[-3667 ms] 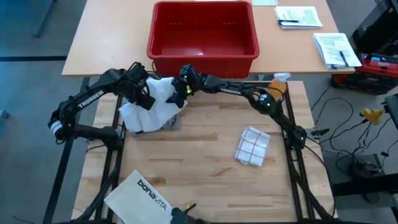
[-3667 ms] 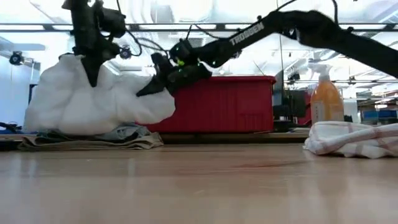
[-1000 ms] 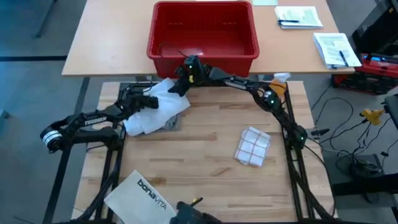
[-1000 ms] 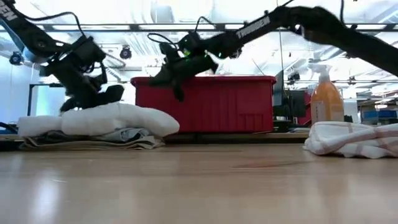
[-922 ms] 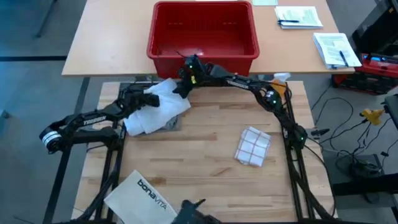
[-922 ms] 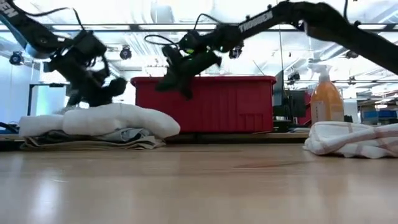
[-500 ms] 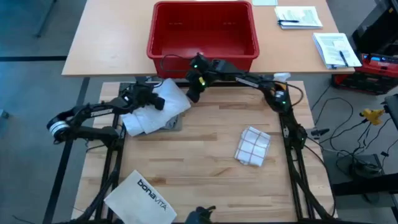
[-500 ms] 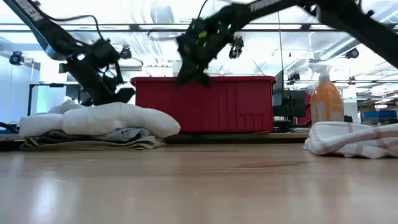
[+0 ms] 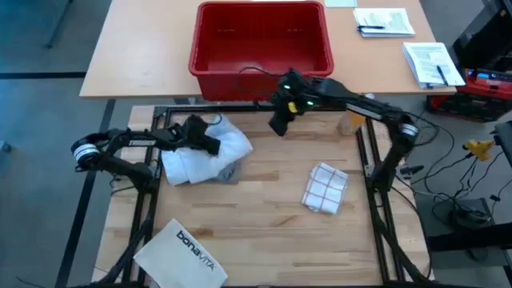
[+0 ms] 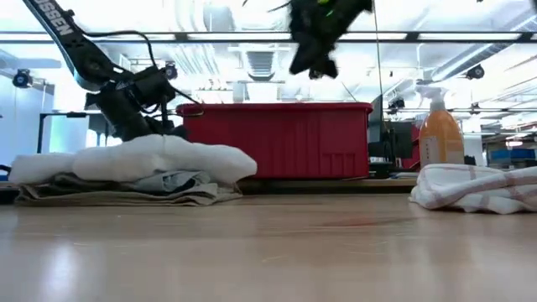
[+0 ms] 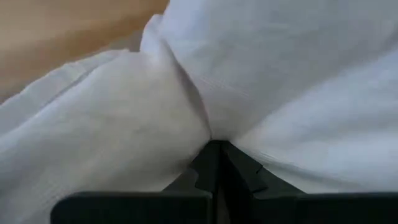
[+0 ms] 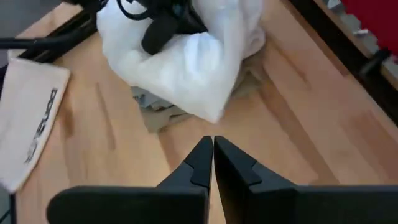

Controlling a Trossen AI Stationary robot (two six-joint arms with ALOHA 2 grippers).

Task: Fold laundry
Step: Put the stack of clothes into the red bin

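Note:
The laundry lies in a pile at the table's far left. A white shirt (image 9: 206, 150) is bunched on top of a grey T-shirt (image 10: 180, 181), and a khaki piece (image 10: 109, 198) lies flat on the wood underneath. My left gripper (image 9: 206, 142) sits on the top of the white shirt (image 11: 124, 118), shut on it. My right gripper (image 9: 277, 126) hangs shut and empty, high above the table (image 10: 309, 57) to the right of the pile; its wrist view shows its shut fingers (image 12: 212, 142) with nothing between them. My left gripper pinches a raised fold of the white shirt (image 11: 208, 127) between its fingertips, on the pile's top. The fingers come from the table's left, slanting down. Creases run together at the tips. The shirt rests on the garments below.
A red bin (image 9: 262, 70) stands beyond the table's far edge. A checked towel (image 9: 325, 189) lies at the right, a spray bottle (image 9: 352, 120) at the far right, and a white "bonavita" bag (image 9: 186, 248) at the near left. Bare wood lies in the middle.
My right gripper has risen and swung toward the table's right edge, away from the pile, staying shut. My left gripper has moved a little toward the near and right edges on the white shirt, and the shirt's right end has spread further to the right.

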